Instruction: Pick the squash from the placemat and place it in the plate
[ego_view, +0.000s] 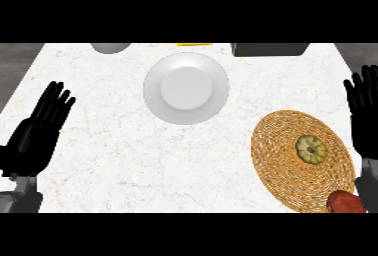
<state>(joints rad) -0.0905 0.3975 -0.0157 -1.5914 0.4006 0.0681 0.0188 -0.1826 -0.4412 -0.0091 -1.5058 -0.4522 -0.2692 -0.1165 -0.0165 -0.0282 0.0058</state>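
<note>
You are at the very start, nothing picked: your right hand (364, 115), fingers straight and empty, stands just right of the squash (311, 148) on the placemat (277, 150), so reach left, curl round it, then carry it farther left and forward to the plate (186, 87).

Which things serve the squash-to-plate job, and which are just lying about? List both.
Job: squash, woven placemat, white plate.
Lying about: reddish item at the placemat's near edge, grey object, yellow item, dark box.
</note>
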